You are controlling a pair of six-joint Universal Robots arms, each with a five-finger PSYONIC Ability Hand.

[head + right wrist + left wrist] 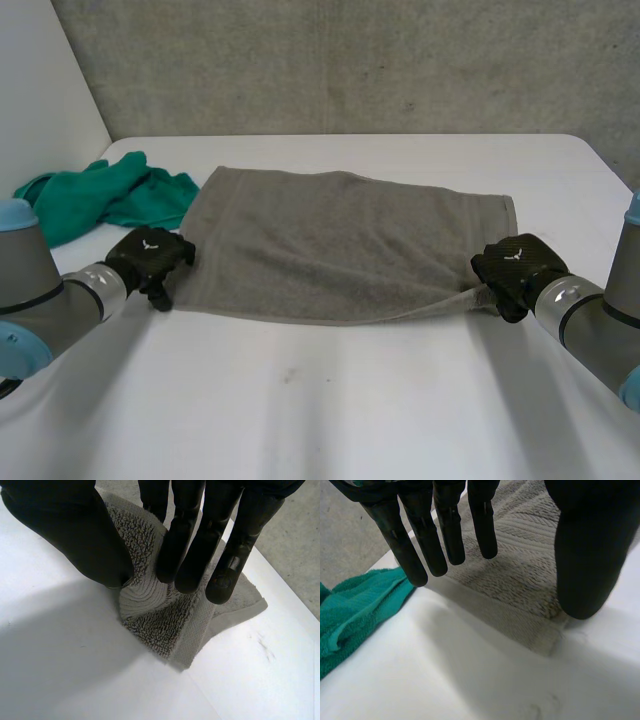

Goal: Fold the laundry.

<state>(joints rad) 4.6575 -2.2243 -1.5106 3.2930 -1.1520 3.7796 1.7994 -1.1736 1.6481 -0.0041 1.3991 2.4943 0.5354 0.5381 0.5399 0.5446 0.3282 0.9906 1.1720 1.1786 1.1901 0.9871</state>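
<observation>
A grey towel (pixel 340 245), likely soft and limp and best taken at its corners, is spread on the table (pixel 320 410), one near corner pinched by the right hand (pixel 515 262), the left hand (pixel 150 255) held straight-fingered at the other.

Left hand (pixel 445 525), black, comes in over a grey terry-cloth towel (pixel 520 575). Fingers (pixel 415 555) straight and spread, thumb (pixel 585 555) set well apart from them; nothing pinched. Towel corner lies flat on the white table (pixel 470 680), between fingertips and thumb tip. Thumb tip is at the towel's edge near the corner; contact cannot be told. A rumpled green cloth (pixel 355 610) lies just beside the fingertips, close to the towel's edge.
</observation>
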